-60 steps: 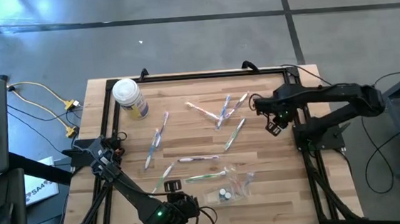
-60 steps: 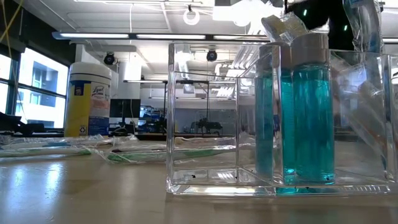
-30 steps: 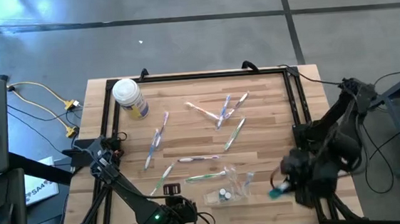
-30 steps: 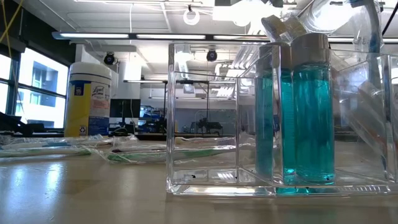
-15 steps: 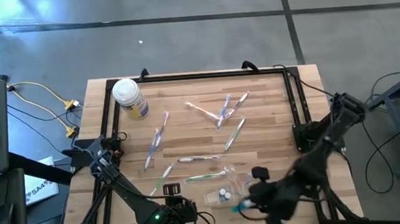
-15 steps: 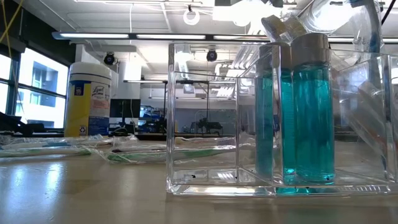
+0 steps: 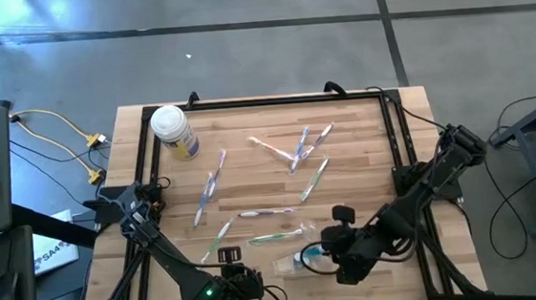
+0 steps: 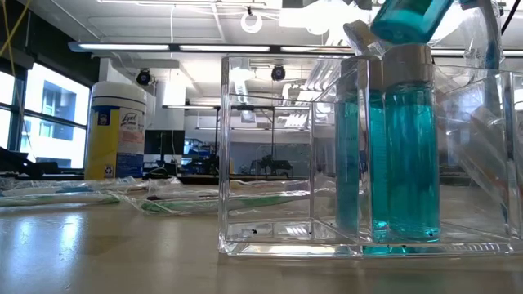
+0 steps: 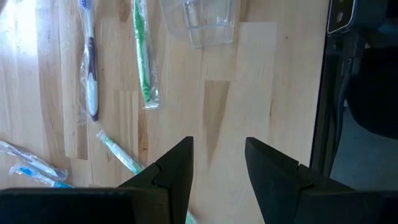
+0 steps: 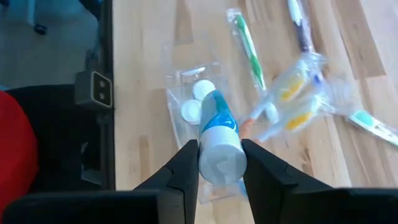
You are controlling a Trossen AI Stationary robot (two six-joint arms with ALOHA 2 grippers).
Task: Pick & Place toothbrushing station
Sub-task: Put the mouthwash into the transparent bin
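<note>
Your right end effector (image 10: 217,163) is clamped on a teal bottle (image 10: 219,140), hovering just above the clear holder (image 10: 186,99) at the bench's (image 7: 363,142) near edge. Lower it upright into a free compartment; left end effector (image 9: 217,168) waits, fingers apart.

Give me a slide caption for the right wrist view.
Right gripper holds a teal bottle over the clear holder, toothbrushes nearby.

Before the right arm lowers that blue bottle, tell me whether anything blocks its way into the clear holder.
Nothing visible does. The right end effector grips the blue bottle directly above the clear holder, which already holds two white-capped bottles. Wrapped toothbrushes lie beside it, clear of the path.
</note>
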